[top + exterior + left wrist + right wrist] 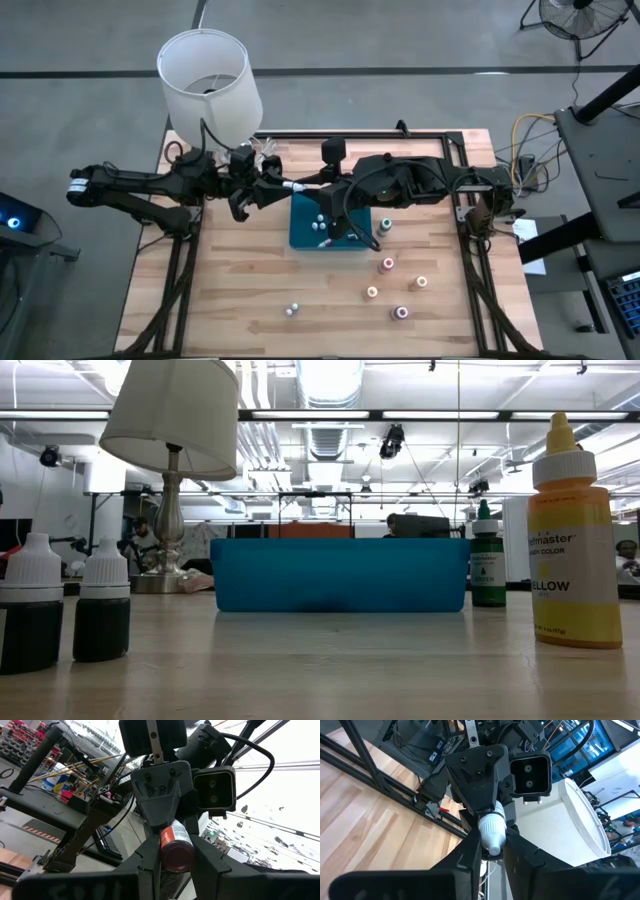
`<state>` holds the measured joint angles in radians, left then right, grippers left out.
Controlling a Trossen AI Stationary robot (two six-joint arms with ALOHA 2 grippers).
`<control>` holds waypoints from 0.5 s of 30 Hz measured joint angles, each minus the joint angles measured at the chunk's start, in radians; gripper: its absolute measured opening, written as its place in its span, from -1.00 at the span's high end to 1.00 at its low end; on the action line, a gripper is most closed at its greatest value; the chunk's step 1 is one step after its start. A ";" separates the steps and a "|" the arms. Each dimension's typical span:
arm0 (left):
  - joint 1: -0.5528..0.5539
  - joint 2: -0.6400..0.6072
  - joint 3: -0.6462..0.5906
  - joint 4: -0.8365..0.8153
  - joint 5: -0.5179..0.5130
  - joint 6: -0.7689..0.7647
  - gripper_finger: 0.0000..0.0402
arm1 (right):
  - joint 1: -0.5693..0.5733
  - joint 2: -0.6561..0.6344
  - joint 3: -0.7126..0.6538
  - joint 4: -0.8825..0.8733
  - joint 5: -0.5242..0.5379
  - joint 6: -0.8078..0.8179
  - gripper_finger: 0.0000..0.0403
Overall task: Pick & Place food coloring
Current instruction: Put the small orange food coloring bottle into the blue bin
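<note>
A small dark-red food coloring bottle (175, 851) with a white cap (492, 831) is up in the air between my two grippers, over the far edge of the blue tray (300, 232). My left gripper (272, 190) comes from the table's left and my right gripper (312, 186) from the right, facing each other. Both are shut on this bottle. Three white-capped bottles (318, 228) stand in the tray. A green bottle (385, 226) stands on its base beside the tray's right wall. The low view shows neither gripper. My left gripper pinches the bottle's red body near its base end (176, 862) between its two fingers (149, 857), coming level from the table's left. The bottle is lifted clear, lying along the fingers with its base toward this wrist. My right gripper pinches the white cap end (493, 845) between its two fingers (471, 851), coming level from the table's right. The cap's tip points back toward this wrist, and the bottle's body runs on into the left gripper.
Loose bottles stand on the near half of the table: reddish (387, 264), orange (421, 282), yellow (372, 292), pink (400, 313) and two white-capped ones (291, 310). A lamp with a white shade (210, 75) stands at the far left corner. People show in the room behind.
</note>
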<state>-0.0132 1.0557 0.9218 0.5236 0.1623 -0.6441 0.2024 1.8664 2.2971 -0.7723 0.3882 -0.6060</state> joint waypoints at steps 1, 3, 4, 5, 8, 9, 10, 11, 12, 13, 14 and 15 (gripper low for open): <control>0.000 0.000 0.000 0.000 0.000 0.000 0.71 | 0.000 0.000 0.000 0.000 0.000 -0.001 0.71; 0.000 0.000 0.000 0.000 0.000 0.000 0.71 | 0.000 0.000 0.000 0.000 0.000 -0.003 0.69; 0.000 0.000 0.000 0.000 0.000 0.000 0.71 | 0.002 0.000 0.000 0.000 0.000 -0.004 0.68; 0.000 0.000 0.000 0.000 0.000 0.000 0.71 | 0.002 0.000 0.000 0.000 0.000 -0.006 0.65; 0.003 0.000 0.000 -0.001 0.001 0.000 0.71 | 0.003 0.000 0.000 0.000 0.000 -0.007 0.57; 0.004 0.000 0.000 -0.001 0.000 0.000 0.71 | 0.003 0.000 0.000 0.000 0.000 -0.008 0.54; 0.005 0.000 0.000 -0.001 0.000 0.000 0.71 | 0.003 0.000 0.000 0.000 0.000 -0.007 0.52; 0.005 0.000 0.000 -0.001 0.000 0.000 0.71 | 0.003 0.000 0.000 0.000 0.000 -0.007 0.50; 0.006 0.000 0.000 -0.001 -0.001 0.000 0.71 | 0.003 0.000 0.000 0.000 -0.001 -0.006 0.48; 0.006 0.000 0.000 -0.001 -0.001 0.000 0.71 | 0.004 0.000 0.000 0.000 -0.001 -0.007 0.47; 0.006 0.000 0.000 -0.001 -0.002 0.000 0.71 | 0.004 0.000 0.001 0.000 -0.001 -0.008 0.46; 0.006 0.000 0.000 -0.001 -0.002 0.000 0.71 | 0.004 0.000 0.001 0.000 -0.001 -0.007 0.46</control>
<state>-0.0074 1.0557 0.9218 0.5228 0.1602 -0.6437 0.2066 1.8664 2.2978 -0.7719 0.3874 -0.6132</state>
